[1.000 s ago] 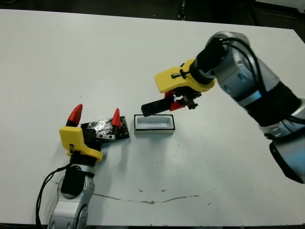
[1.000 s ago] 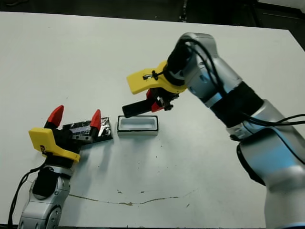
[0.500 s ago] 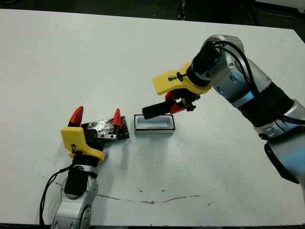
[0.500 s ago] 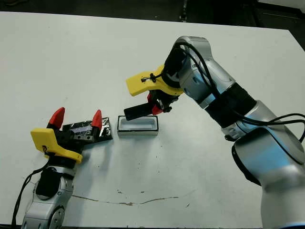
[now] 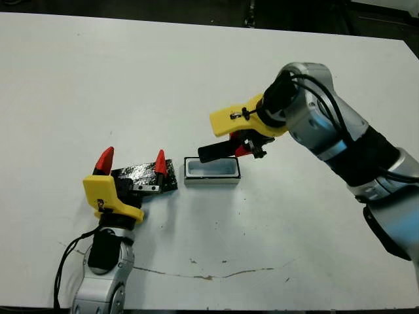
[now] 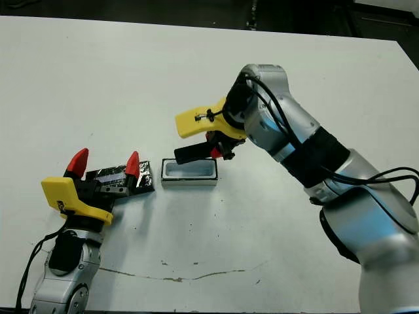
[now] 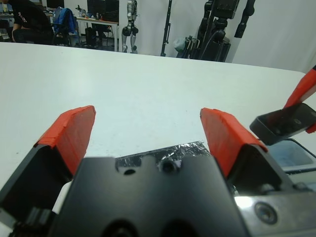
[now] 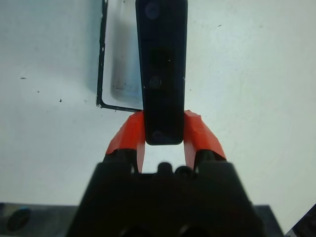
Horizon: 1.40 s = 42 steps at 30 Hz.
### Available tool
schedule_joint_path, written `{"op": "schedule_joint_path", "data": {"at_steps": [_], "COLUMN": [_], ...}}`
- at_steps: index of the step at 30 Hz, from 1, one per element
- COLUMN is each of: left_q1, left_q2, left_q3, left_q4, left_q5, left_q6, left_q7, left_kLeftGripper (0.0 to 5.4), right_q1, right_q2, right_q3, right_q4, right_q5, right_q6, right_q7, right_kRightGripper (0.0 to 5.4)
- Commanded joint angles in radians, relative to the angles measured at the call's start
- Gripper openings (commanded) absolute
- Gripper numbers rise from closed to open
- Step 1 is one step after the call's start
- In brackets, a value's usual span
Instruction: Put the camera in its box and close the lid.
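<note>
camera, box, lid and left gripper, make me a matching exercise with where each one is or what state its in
Things:
1. camera
2. box
3. lid
4. left gripper

States:
A. open and unoccupied on the table
B. flat on the table on the box's left side
C. held in the air by the right gripper, just above the box
D. fingers spread open over the lid

Pairs: 1-C, 2-A, 3-B, 4-D

- Camera (image 8: 161, 74): smooth black casing, slight gloss.
- Lid (image 5: 145, 175): black, silvery glitter speckle.
- Box (image 5: 211, 170): smooth white rim.
- Table (image 5: 98, 85): matt white, scuffed.
</note>
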Motion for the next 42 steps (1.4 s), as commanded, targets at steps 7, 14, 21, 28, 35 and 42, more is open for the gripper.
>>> {"op": "schedule_joint_path", "data": {"at_steps": [7,14,21,28,35,42], "left_q1": [0.019,0.022,0.022,0.019,0.018,0.018], "left_q2": [-0.001,-0.004,-0.007,-0.002,-0.002,0.000], "left_q3": [-0.001,-0.001,-0.002,-0.003,-0.003,-0.006], "left_q4": [0.001,-0.005,-0.007,0.000,-0.005,-0.007], "left_q5": [0.004,0.001,-0.005,-0.002,-0.003,0.008], "left_q6": [0.009,0.021,0.019,0.011,0.017,0.019], "left_q7": [0.002,0.005,0.002,-0.001,-0.001,0.003], "left_kLeftGripper": [5.40,5.40,5.40,5.40,5.40,5.40], "right_q1": [0.021,0.034,0.052,0.052,0.041,0.036], "right_q2": [-0.031,-0.022,-0.018,-0.008,0.008,0.012], "right_q3": [0.030,0.030,0.010,0.010,0.002,0.008], "right_q4": [-0.063,-0.060,-0.065,-0.057,-0.042,-0.035], "right_q5": [-0.018,-0.018,-0.009,-0.039,-0.033,-0.037], "right_q6": [-0.060,-0.050,-0.013,0.003,0.037,0.002], "right_q7": [0.054,0.070,0.053,0.004,-0.015,-0.019], "right_kRightGripper": [1.66,1.66,1.66,1.66,1.66,1.66]}}
